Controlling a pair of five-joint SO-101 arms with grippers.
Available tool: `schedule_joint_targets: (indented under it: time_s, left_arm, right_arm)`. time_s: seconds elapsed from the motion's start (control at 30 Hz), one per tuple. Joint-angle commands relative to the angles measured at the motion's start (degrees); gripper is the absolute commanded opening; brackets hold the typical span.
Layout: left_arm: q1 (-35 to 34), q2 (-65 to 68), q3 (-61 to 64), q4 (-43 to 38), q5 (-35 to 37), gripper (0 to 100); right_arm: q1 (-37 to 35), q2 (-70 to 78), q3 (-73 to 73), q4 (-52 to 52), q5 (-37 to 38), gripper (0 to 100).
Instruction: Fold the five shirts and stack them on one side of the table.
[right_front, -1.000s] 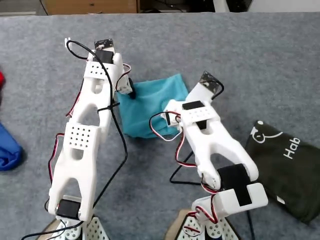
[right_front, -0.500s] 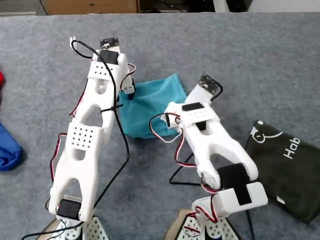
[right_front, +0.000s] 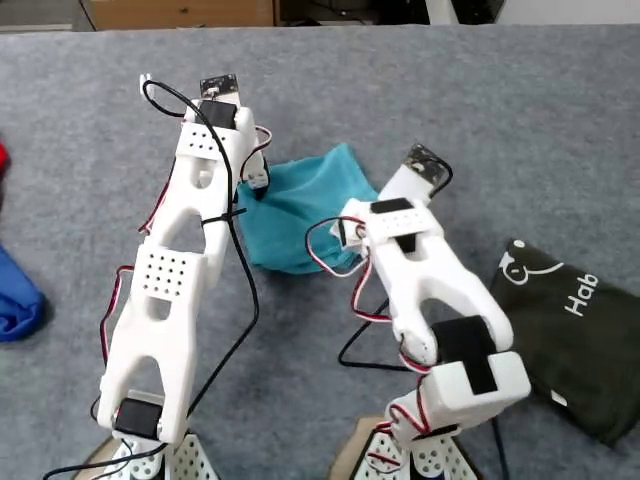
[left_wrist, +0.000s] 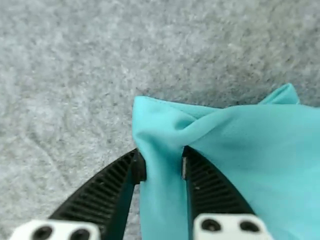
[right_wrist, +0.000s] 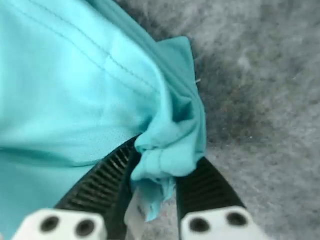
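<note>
Between the two arms, mid-table, the teal shirt (right_front: 300, 215) lies bunched on the grey table (right_front: 500, 100). From above, the arms cover both grippers; the wrist views make them plain. The left gripper (left_wrist: 160, 165) is closing on a raised fold at the shirt's edge, and the right gripper (right_wrist: 155, 167) nips a crumpled corner. The high view adds a black shirt (right_front: 570, 340) beside the right arm and a blue shirt (right_front: 15, 300) at the table's left edge, both apart from the teal one.
</note>
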Motion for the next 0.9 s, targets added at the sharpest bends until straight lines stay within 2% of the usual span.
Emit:
schedule_joint_targets:
  time_s: [0.0, 0.13, 0.4, 0.53, 0.63, 0.87]
  left_arm:
    - [0.1, 0.1, -0.3, -0.6, 0.2, 8]
    - [0.0, 0.1, 0.0, -1.6, 0.2, 6]
    - [-0.4, -0.6, -0.7, -1.1, 0.2, 2]
    - [-0.1, -3.0, -9.0, 3.9, 0.5, 2]
    - [0.3, -4.3, -14.1, 4.3, 0.9, 2]
    - [0.4, -4.5, -16.5, 4.3, 2.2, 2]
  right_arm:
    - [-0.7, 0.6, -2.8, 0.0, 1.0, 0.6]
    - [-0.6, 0.6, -5.6, 3.9, 1.8, 0.5]
    - [-0.5, 0.5, -18.2, 18.5, 1.7, 0.5]
    - [-0.5, 0.5, -23.3, 23.3, 1.8, 0.5]
    - [-0.4, 0.5, -26.0, 25.3, 1.9, 0.5]
    - [-0.3, 0.5, -30.0, 29.3, 1.9, 0.5]
